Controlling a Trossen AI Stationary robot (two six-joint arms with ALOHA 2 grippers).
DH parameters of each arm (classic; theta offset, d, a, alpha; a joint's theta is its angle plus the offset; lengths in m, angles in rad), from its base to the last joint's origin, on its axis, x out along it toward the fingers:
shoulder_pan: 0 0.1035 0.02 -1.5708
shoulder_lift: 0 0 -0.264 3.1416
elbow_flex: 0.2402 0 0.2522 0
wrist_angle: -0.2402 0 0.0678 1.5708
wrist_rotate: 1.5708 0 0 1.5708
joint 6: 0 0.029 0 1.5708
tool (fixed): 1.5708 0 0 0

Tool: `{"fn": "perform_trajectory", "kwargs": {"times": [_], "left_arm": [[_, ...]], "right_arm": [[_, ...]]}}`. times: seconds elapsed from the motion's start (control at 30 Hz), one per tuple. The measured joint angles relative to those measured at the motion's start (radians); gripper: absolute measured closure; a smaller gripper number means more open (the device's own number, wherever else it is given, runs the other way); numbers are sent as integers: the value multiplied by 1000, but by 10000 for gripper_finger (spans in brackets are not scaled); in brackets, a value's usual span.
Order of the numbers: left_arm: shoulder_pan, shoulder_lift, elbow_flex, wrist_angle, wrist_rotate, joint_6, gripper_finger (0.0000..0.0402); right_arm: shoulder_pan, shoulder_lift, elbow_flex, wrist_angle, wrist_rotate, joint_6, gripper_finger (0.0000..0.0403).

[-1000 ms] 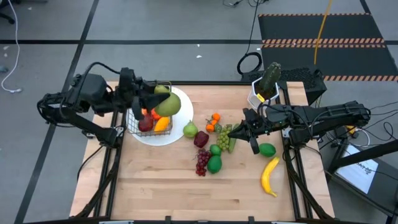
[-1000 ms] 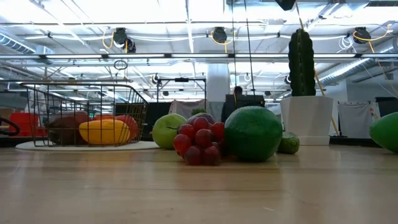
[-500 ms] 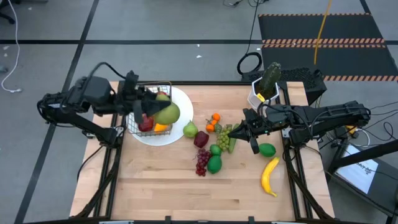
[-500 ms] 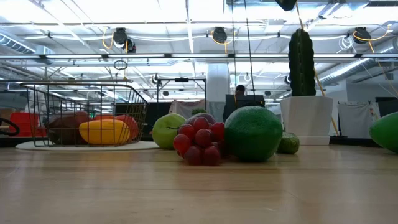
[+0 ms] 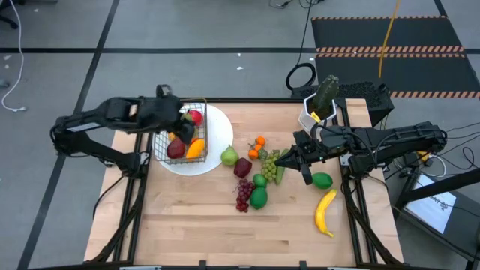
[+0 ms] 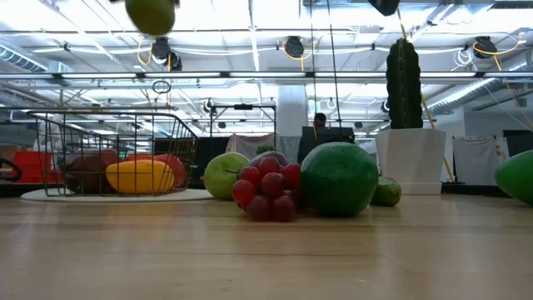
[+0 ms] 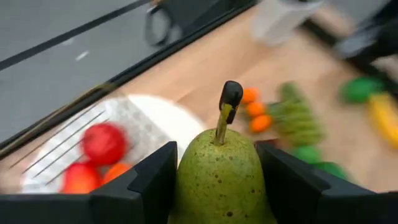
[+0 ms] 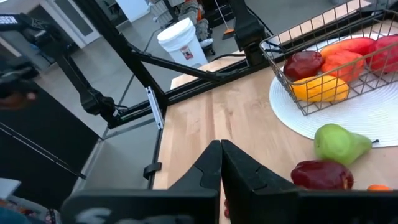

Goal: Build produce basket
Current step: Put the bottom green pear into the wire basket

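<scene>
left gripper (image 7: pixel 217 186) jaws clamped on green pear (image 7: pixel 219 174) above basket (image 5: pixel 180 131), right gripper (image 8: pixel 221 165) jaws clenched empty near grapes (image 5: pixel 268 166)

Light falls evenly from ceiling strip lamps (image 6: pixel 250 17), which glare white across the top of the low view. On the table (image 5: pixel 195 225) shadows are soft and short. In the left wrist view the pear (image 7: pixel 221 177) between the left claw (image 7: pixel 217 180) fingers is sharp, while everything beyond the claw smears with motion blur. Ahead of the right claw (image 8: pixel 221 165) the basket (image 8: pixel 323 62) is crisp.
</scene>
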Motion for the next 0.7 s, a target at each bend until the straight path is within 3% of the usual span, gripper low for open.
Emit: {"fn": "perform_trajectory", "kwargs": {"times": [0.3,0.57,0.7], "left_arm": [[228,7,-322,137,97,-23,188],[380,5,-551,477,152,-33,188],[427,6,-631,580,174,-34,188]], "right_arm": [[-38,0,0,-15,-1,-179,403],[-122,0,0,-84,-5,-221,403],[-167,0,0,-96,-82,-222,403]]}}
